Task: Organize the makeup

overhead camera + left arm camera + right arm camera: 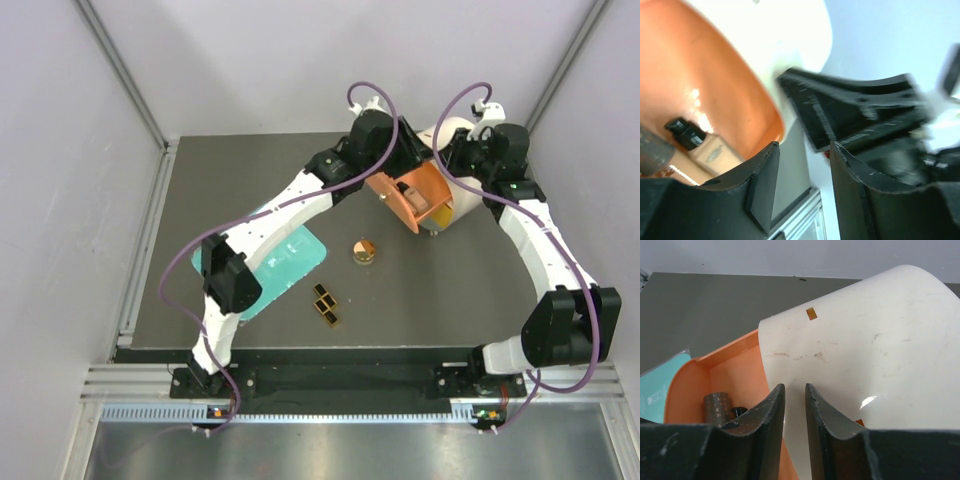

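Orange drawer [715, 75] sits just left of my half-open, empty left gripper [804, 146], a peach tube [710, 152] lying inside it; nudging the rim could roll the white drum [790, 35] and spill the tube.

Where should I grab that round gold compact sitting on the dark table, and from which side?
Take the round gold compact by its rim, pinching across its middle, coming straight down from above. It lies low on the table with bare surface all round, and being round, any finger angle should do.
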{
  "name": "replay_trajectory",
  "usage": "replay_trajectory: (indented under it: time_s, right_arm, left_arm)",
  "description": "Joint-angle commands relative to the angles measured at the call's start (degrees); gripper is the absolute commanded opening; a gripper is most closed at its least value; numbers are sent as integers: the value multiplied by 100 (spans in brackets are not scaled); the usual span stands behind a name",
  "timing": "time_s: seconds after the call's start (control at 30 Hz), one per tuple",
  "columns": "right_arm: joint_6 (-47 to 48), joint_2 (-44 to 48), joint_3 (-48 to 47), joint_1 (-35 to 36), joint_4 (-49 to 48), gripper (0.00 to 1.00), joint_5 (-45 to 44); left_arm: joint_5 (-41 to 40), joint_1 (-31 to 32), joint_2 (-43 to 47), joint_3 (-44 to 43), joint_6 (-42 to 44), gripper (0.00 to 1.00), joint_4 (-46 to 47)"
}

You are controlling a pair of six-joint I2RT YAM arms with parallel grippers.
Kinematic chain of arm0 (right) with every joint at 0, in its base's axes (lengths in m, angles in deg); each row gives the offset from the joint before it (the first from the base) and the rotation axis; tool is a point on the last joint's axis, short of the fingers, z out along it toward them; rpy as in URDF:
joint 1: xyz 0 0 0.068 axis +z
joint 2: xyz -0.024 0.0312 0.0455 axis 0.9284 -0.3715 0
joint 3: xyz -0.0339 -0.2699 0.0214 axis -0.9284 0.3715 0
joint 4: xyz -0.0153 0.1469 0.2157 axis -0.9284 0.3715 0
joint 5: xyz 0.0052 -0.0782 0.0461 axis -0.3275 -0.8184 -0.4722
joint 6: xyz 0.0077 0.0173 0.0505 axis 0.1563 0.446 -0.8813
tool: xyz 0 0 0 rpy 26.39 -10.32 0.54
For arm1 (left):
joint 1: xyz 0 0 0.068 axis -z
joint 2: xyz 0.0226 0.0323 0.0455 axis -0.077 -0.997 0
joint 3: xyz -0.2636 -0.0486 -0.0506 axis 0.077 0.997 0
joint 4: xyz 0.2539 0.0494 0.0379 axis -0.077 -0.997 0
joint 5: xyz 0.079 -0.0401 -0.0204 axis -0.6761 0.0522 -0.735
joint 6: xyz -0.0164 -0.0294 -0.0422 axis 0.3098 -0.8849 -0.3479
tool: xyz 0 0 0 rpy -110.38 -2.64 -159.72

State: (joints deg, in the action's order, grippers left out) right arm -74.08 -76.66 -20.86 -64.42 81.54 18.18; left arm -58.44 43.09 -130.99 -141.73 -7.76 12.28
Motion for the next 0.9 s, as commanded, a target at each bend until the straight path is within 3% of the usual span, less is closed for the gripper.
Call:
replay_trajectory:
  time_s: [0.0, 0.2, 0.33, 0.53, 0.87]
  right_arm:
    - [126, -510, 478, 54, 1913, 25, -240]
    - [152, -519, 478, 54, 1922, 25, -258]
    - [179, -545, 452, 54, 1930, 25, -249]
    - [214, -519, 416, 45, 1983, 25, -240]
    - [232, -545, 434, 54, 2001, 25, -249]
  left_arm:
    - [-315, -66, 796, -13, 357, 49, 825]
    - [-613, -259, 1481, 583, 691, 44, 368]
    - [-414, -496, 2455, 2354, 306, 44, 701]
    - [-218, -699, 3274, 3834, -47, 42, 1018]
    - [335, -822, 3302, 4970, -821, 41, 1852]
